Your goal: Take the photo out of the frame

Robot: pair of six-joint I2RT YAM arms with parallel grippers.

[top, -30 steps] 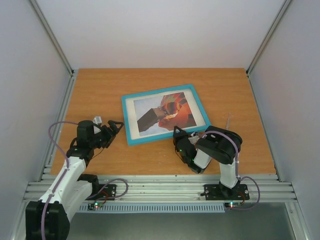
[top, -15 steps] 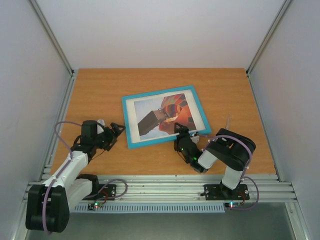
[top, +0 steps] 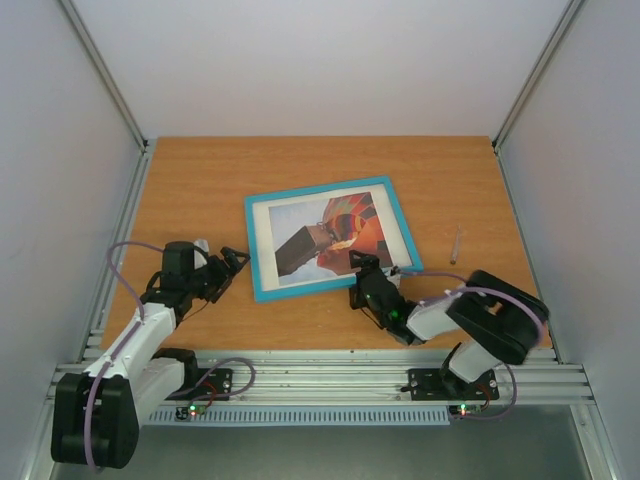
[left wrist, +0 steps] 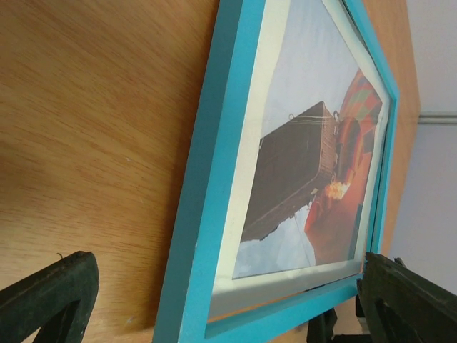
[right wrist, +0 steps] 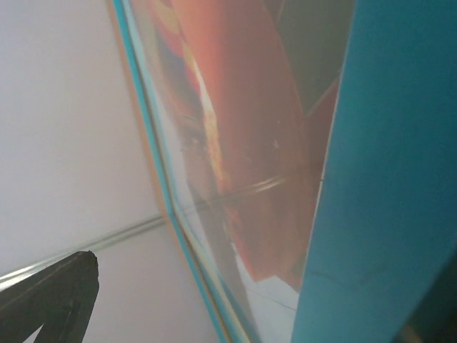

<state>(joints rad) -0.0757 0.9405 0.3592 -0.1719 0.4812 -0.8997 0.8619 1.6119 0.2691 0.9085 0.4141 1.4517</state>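
Item count for the work area:

- Table [top: 200, 180]: one, with a wooden top.
- Picture frame [top: 318, 186]: one, turquoise.
- Photo [top: 330, 232]: one, a hot-air balloon print.
- Arms: two, made up of one left arm [top: 140, 335] and one right arm [top: 495, 320].
- Grippers: two, made up of one left gripper [top: 237, 258] and one right gripper [top: 358, 265].
- Fingers [left wrist: 50, 293]: two show in the left wrist view and one shows clearly in the right wrist view.
- Small pale stick-like item [top: 457, 243]: one, kind not identifiable.
- Lit base indicators [top: 192, 411]: two, one at each arm base.

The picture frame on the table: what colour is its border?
Turquoise blue. The frame shows it best in the left wrist view.
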